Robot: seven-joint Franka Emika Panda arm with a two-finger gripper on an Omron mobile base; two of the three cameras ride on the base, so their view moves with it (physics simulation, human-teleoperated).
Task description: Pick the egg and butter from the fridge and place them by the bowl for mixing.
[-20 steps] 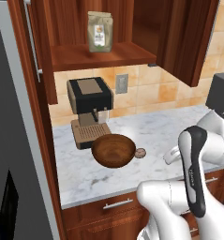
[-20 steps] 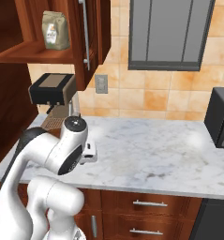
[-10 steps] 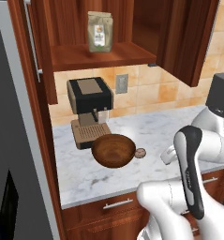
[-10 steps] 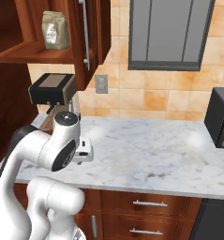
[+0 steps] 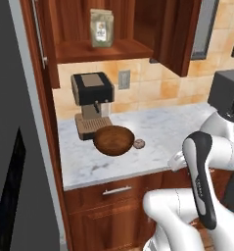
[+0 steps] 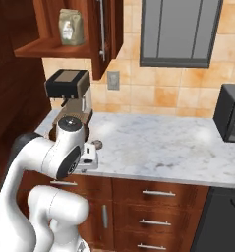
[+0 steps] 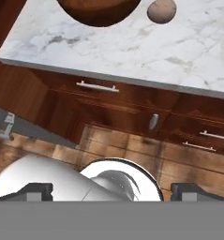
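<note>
Lay just beside the bowl [image 5: 113, 140] on the marble desk [image 5: 167, 132]: egg [image 5: 139, 143]. Hung beyond the desk's front edge, wide open and empty: claw [image 7: 111, 191].

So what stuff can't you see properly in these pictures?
- Bowl: right base view, mostly hidden behind the arm; hand view, cut off by the top edge.
- Fridge: left base view, cut off by the left edge, inside hidden.
- Egg: left base view, too small to show speckles.
- End effector: hand view, finger tips barely rising above the grey band.
</note>
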